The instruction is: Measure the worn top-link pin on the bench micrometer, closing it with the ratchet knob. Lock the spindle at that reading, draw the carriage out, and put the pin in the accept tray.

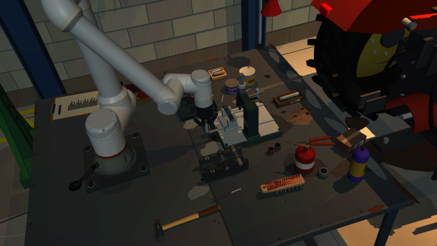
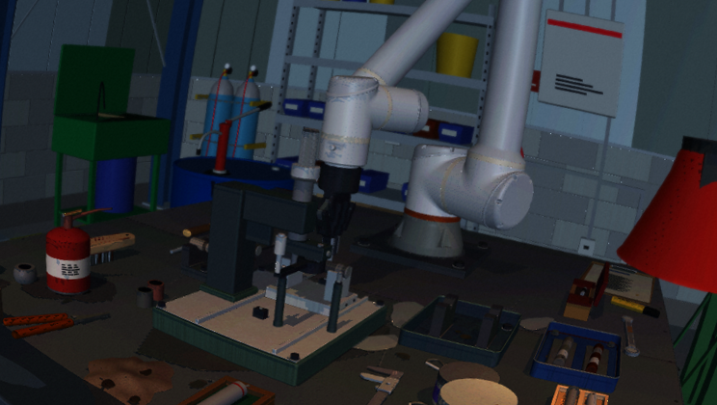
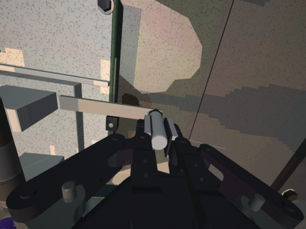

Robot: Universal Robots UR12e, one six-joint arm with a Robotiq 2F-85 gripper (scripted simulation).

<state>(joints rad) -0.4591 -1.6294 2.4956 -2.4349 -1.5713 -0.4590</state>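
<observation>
The worn pin (image 1: 228, 113) lies across the carriage's V-blocks, partly hidden in the second side camera by the micrometer's dark frame (image 2: 238, 233). The micrometer (image 1: 249, 114) stands on a green-edged base plate, with its ratchet knob (image 1: 241, 79) on top. The carriage (image 1: 226, 124) sits at the plate's left end, and its flat pull bar (image 3: 104, 107) reaches out past the plate's edge to a short grey handle (image 3: 157, 129). An empty dark tray (image 2: 459, 330) lies beside the plate. My gripper (image 3: 159, 135) is at the plate's left edge, closed around that handle.
A tractor (image 1: 382, 61) looms at the bench's right side. A dark rack with two pins (image 1: 224, 160) lies just in front of the plate. A red canister (image 1: 304, 159), wire brush (image 1: 282, 183), hammer (image 1: 183, 221) and small pin trays (image 2: 576, 350) are scattered around.
</observation>
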